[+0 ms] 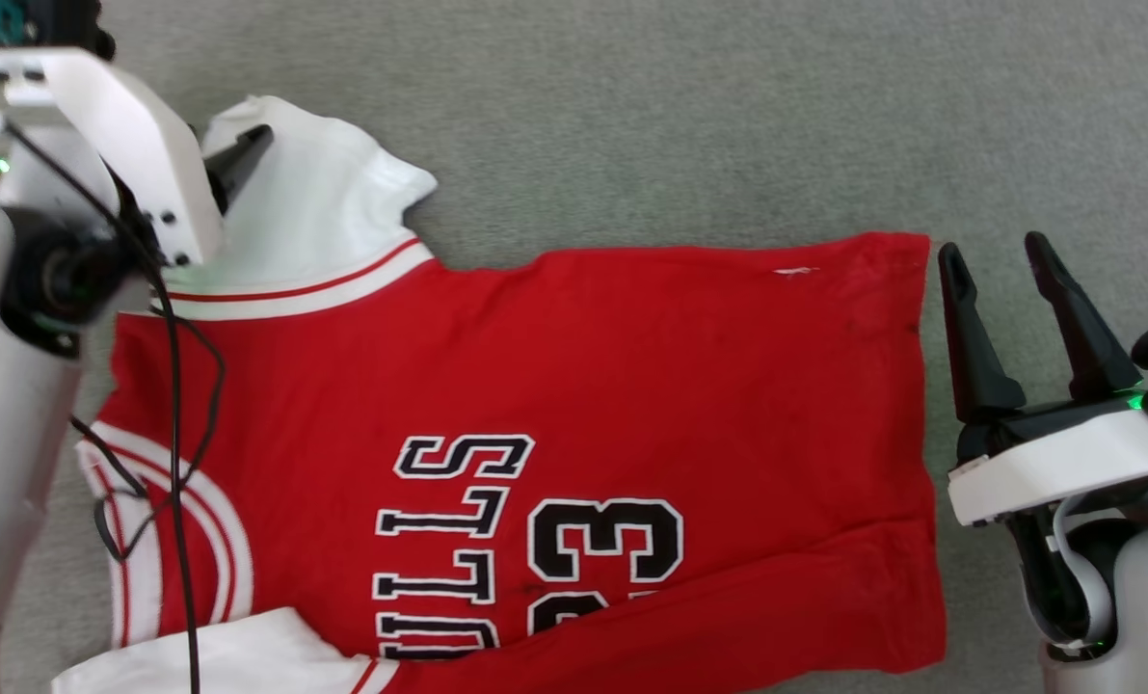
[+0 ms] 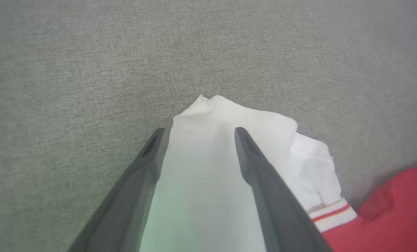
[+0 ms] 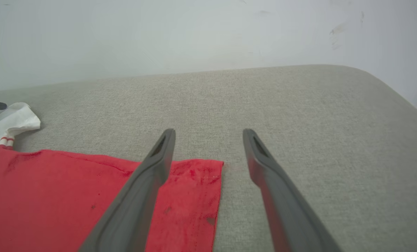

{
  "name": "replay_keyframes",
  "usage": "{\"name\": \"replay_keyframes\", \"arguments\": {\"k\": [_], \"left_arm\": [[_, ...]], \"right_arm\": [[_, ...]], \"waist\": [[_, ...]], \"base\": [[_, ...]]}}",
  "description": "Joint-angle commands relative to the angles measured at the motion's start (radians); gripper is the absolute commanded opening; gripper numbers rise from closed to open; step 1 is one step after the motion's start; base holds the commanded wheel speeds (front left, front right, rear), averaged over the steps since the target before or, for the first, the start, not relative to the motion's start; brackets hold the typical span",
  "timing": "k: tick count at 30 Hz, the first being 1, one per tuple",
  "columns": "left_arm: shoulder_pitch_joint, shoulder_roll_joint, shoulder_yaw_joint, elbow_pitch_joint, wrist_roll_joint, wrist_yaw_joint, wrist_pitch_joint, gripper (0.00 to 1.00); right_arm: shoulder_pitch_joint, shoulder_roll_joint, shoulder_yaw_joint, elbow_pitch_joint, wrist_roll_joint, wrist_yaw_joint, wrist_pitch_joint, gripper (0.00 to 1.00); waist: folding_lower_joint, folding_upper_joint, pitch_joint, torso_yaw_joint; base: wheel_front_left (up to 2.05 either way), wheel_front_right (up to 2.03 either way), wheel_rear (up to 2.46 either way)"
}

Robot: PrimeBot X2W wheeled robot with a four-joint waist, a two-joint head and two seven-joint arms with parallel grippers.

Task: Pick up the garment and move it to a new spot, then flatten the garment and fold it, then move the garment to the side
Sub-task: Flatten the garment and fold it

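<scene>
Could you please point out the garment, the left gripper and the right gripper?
garment (image 1: 708, 386): head view, red body panel.
left gripper (image 2: 199, 130): left wrist view, midway between its fingertips.
right gripper (image 3: 209, 130): right wrist view, midway between its fingertips.

Red garment (image 1: 631, 357), black white-outlined letters (image 1: 439, 525) "ULLS" lying sideways, number (image 1: 602, 540) "23" beside them, its 2 partly cut off

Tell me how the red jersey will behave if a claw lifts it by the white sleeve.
The jersey is probably floppy: it lies flat with soft wrinkles, so it would drape and trail. The sleeve end is crumpled, so the cloth may bunch. The textured grey surface likely drags on it.
</scene>
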Motion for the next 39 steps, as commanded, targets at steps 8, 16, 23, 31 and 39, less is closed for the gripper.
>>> {"name": "replay_keyframes", "arguments": {"k": [8, 16, 23, 31, 39], "left_arm": [[-0.081, 0.050, -0.075, 0.105, 0.014, 0.026, 0.249, 1.00], [-0.026, 0.031, -0.122, 0.124, -0.017, 0.027, 0.355, 0.00], [-0.076, 0.019, -0.098, 0.122, 0.013, 0.011, 0.234, 0.00], [-0.132, -0.014, -0.087, 0.089, 0.035, -0.009, 0.122, 0.00], [-0.124, -0.040, -0.089, 0.018, 0.036, -0.030, 0.052, 0.00]], "right_arm": [[-0.030, 0.017, 0.025, 0.057, 0.040, -0.001, -0.032, 1.00], [-0.041, 0.020, 0.006, 0.108, 0.085, -0.001, -0.015, 1.00], [-0.077, -0.043, -0.014, 0.178, 0.182, -0.001, 0.125, 1.00], [-0.142, -0.165, 0.007, 0.238, 0.267, -0.001, 0.394, 1.00], [-0.247, -0.254, 0.061, 0.273, 0.291, -0.001, 0.609, 1.00]], "waist": [[-0.0003, 0.0000, 0.049, -0.073], [-0.0003, 0.0000, 0.047, -0.085], [-0.0003, 0.0000, 0.004, -0.055], [-0.0003, 0.0000, -0.037, 0.019], [-0.0003, 0.0000, -0.030, 0.107]], "base": [[0.00, 0.00, 0.00], [0.00, 0.00, 0.00], [0.00, 0.00, 0.00], [0.00, 0.00, 0.00], [0.00, 0.00, 0.00]]}}
